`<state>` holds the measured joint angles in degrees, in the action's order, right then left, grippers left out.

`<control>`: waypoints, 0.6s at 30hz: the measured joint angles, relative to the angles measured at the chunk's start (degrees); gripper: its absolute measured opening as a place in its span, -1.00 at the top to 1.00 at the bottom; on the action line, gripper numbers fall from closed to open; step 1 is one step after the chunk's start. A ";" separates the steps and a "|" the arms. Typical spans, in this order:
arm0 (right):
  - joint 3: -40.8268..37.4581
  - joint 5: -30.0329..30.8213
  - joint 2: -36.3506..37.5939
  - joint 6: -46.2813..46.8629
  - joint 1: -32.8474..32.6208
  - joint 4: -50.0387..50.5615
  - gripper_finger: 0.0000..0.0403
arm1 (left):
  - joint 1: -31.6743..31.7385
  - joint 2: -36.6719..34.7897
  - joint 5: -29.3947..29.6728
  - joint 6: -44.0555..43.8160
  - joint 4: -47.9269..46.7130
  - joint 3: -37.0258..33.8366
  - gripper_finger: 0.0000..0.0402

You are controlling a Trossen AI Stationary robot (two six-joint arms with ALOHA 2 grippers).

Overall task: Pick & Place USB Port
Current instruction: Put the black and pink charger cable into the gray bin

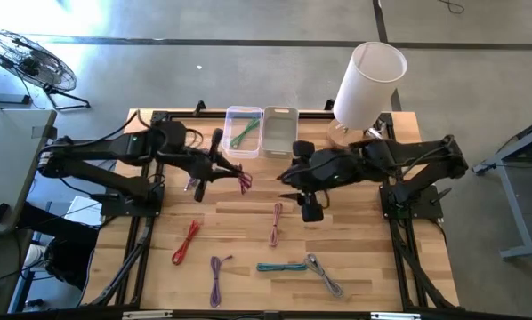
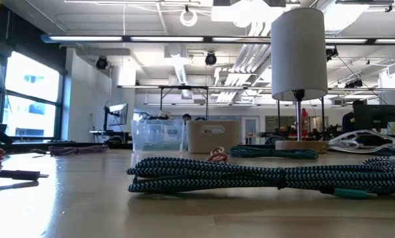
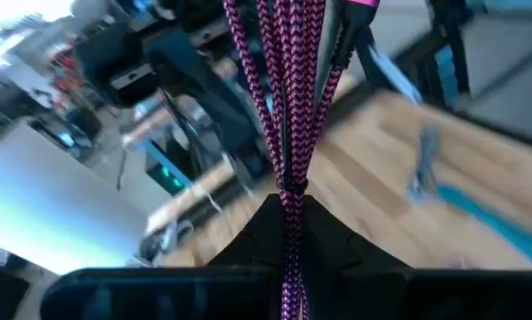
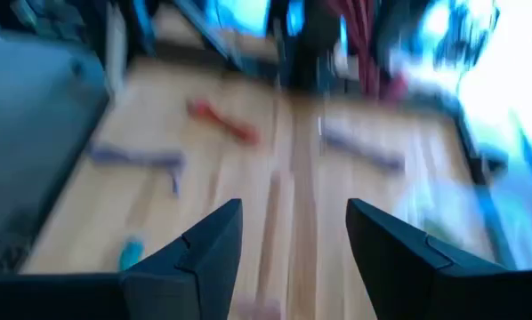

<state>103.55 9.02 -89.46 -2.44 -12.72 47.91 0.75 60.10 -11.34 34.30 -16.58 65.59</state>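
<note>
My left gripper (image 1: 229, 171) is above the table's middle-left, shut on a bundled magenta-and-black braided cable (image 1: 245, 182); in the left wrist view the cable (image 3: 288, 98) runs out past the fingertips. My right gripper (image 1: 286, 187) hovers open over the table's middle, and in its wrist view (image 4: 293, 236) nothing sits between the fingers. A clear bin (image 1: 244, 129) at the far edge holds a green cable. A pale box (image 1: 279, 132) stands beside it. My left gripper pinches the coiled cable's strands (image 3: 290, 191) between its two shut fingers, several strands together. The rest of the bundle extends beyond the fingertips. In the high view the cable appears lifted off the table, just beyond the fingers.
Loose cables lie on the near half of the table: red (image 1: 186, 242), purple (image 1: 217, 267), salmon (image 1: 276, 222), teal (image 1: 281, 266) and grey (image 1: 324, 274). A white lamp (image 1: 368, 84) stands at the far right corner. In the low view a teal braided cable (image 2: 250, 177) fills the foreground.
</note>
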 joint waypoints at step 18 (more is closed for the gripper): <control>-0.33 14.39 1.17 -15.96 -2.08 -15.92 0.04 | -1.97 6.52 -1.68 -19.20 36.32 -0.07 0.95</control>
<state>103.22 23.42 -88.29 -18.39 -14.80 31.99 -1.22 66.62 -13.02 15.10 19.74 65.52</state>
